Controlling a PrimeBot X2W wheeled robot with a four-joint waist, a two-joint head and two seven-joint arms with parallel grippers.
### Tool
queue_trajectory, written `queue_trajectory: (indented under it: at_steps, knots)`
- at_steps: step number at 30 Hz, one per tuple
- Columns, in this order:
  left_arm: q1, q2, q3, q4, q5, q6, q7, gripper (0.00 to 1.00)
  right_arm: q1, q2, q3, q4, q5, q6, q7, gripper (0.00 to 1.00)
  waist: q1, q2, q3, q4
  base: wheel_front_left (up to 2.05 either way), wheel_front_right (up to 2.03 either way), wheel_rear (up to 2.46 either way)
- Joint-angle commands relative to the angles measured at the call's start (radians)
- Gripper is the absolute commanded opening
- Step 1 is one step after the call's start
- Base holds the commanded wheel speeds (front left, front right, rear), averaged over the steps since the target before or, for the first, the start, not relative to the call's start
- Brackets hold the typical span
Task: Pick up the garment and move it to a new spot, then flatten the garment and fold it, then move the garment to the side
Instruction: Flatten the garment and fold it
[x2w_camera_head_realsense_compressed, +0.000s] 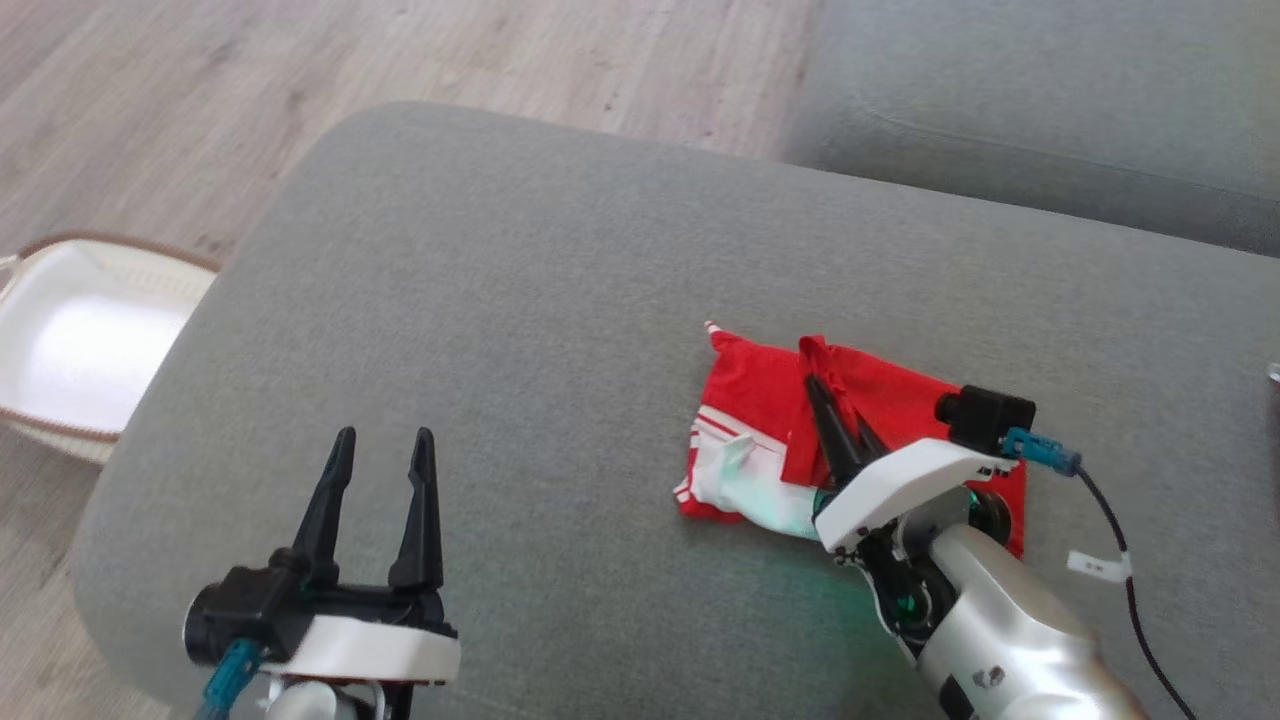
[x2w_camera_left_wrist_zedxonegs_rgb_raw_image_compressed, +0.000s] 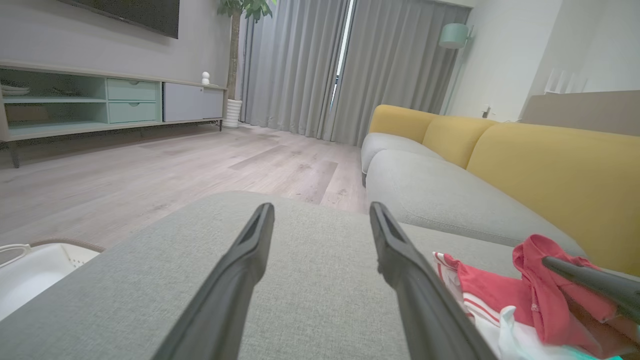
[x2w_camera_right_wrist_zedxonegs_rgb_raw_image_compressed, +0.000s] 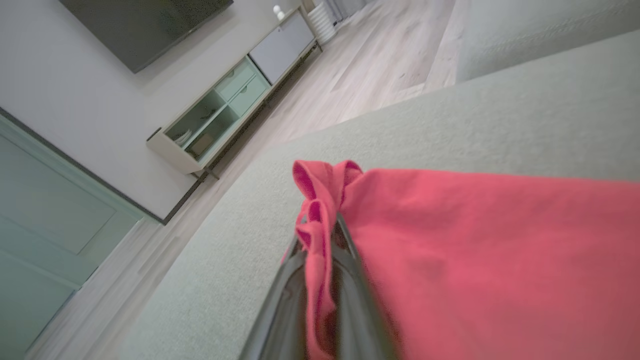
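A red and white garment (x2w_camera_head_realsense_compressed: 760, 440) lies partly folded on the grey ottoman (x2w_camera_head_realsense_compressed: 520, 300), right of centre. My right gripper (x2w_camera_head_realsense_compressed: 822, 390) is shut on a bunched fold of its red cloth (x2w_camera_right_wrist_zedxonegs_rgb_raw_image_compressed: 320, 220), which rises between the two fingers. The same garment (x2w_camera_left_wrist_zedxonegs_rgb_raw_image_compressed: 495, 295) shows at the lower right of the left wrist view, with a right finger (x2w_camera_left_wrist_zedxonegs_rgb_raw_image_compressed: 590, 282) beside the lifted fold. My left gripper (x2w_camera_head_realsense_compressed: 385, 445) hovers open over bare cushion at the lower left, well apart from the garment, nothing between its fingers (x2w_camera_left_wrist_zedxonegs_rgb_raw_image_compressed: 395, 250).
A white basket (x2w_camera_head_realsense_compressed: 80, 350) with a brown rim stands on the wood floor left of the ottoman. A grey and yellow sofa (x2w_camera_left_wrist_zedxonegs_rgb_raw_image_compressed: 500, 165) runs along the far right. A TV cabinet (x2w_camera_left_wrist_zedxonegs_rgb_raw_image_compressed: 100, 100) lines the wall across the room.
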Motion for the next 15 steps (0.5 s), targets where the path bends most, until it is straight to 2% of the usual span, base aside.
queue_trajectory:
  at_steps: [1,10,11,12,15]
  knots:
    - [-0.027,0.002,0.020,-0.028,0.000,0.002,-0.008,1.00,-0.063,0.003,0.039,-0.007,0.031,-0.001,-0.028,0.00,0.0000,0.0000,0.012,0.020,0.00,0.00,0.00]
    - [-0.054,0.002,-0.006,-0.016,-0.012,0.002,-0.008,1.00,-0.148,0.004,0.203,0.090,0.236,-0.001,-0.080,0.00,0.0000,0.0000,0.062,0.059,0.00,0.00,0.00]
    - [-0.057,0.002,-0.005,-0.014,-0.013,0.002,-0.008,1.00,-0.153,0.004,0.223,0.093,0.250,-0.001,-0.081,0.46,0.0000,0.0000,0.064,0.060,0.00,0.00,0.00]
    - [-0.059,0.002,-0.003,-0.013,-0.014,0.002,-0.008,1.00,-0.156,0.004,0.240,0.094,0.257,-0.001,-0.081,1.00,0.0000,0.0000,0.067,0.060,0.00,0.00,0.00]
    - [-0.062,0.002,-0.002,-0.006,-0.017,0.002,-0.008,1.00,-0.139,0.004,0.319,0.044,0.287,-0.001,-0.081,1.00,0.0000,0.0000,0.070,0.059,0.00,0.00,0.00]
